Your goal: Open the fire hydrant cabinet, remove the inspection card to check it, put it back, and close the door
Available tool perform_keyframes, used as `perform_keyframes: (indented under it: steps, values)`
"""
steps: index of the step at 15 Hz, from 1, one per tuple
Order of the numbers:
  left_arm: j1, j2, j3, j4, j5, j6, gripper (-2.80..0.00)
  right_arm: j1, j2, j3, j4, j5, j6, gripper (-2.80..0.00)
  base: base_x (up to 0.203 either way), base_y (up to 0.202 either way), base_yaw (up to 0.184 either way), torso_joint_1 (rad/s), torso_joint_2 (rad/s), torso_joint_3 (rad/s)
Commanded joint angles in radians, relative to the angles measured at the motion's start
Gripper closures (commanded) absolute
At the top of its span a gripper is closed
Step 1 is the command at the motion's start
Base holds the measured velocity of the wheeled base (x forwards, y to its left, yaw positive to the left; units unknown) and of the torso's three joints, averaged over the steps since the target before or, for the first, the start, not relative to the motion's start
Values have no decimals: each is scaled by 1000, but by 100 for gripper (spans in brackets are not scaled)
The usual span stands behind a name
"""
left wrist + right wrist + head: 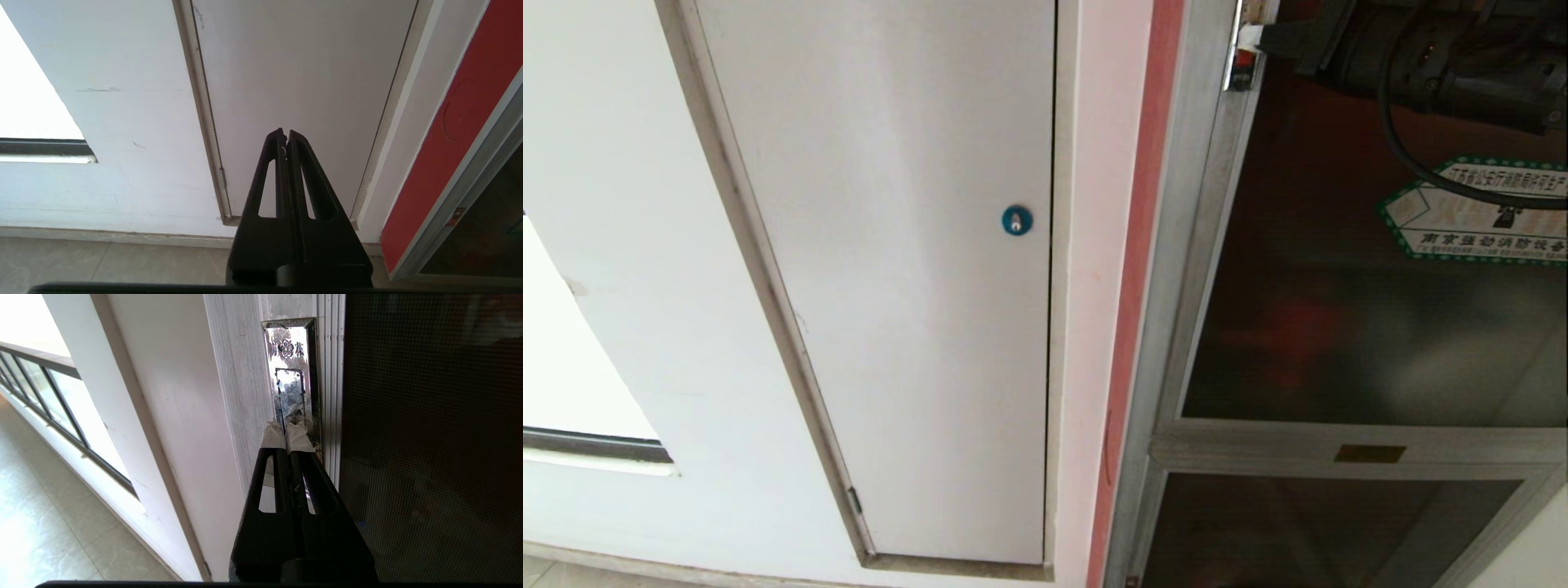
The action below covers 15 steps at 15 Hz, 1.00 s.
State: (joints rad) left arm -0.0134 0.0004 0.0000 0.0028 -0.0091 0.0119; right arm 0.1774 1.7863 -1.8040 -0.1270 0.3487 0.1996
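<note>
Both grippers pinched closed, empty — right gripper touching the door's shiny latch plate, left gripper well away from it.

The fire hydrant cabinet stands at the right, with the door set in its frame. A sticker sits on the door's upper right area. A lower panel lies below the door. The white door stands left of the cabinet, its lock near its right edge. The right claw meets the latch plate on the door's left frame edge.
</note>
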Motion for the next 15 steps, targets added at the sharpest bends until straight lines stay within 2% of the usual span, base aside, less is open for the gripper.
perform_keyframes:
  steps: [1, 8, 15]
  values:
    - [0, 0, 0, 0, 0, 0, 0, 0, 1, 0, -1, 2, 1, 0, 0, 0, 0, 0, 0, 0]
    - [0, 0, 0, 0, 0, 0, 0, 16, -150, 84, 0, 8, 25, 0, 0, 0, 0, 0, 0, 0]
    - [0, 1, 0, 0, 0, 0, 0, 22, -443, 290, -3, 9, 20, 0, 0, 0, 0, 0, 0, 0]
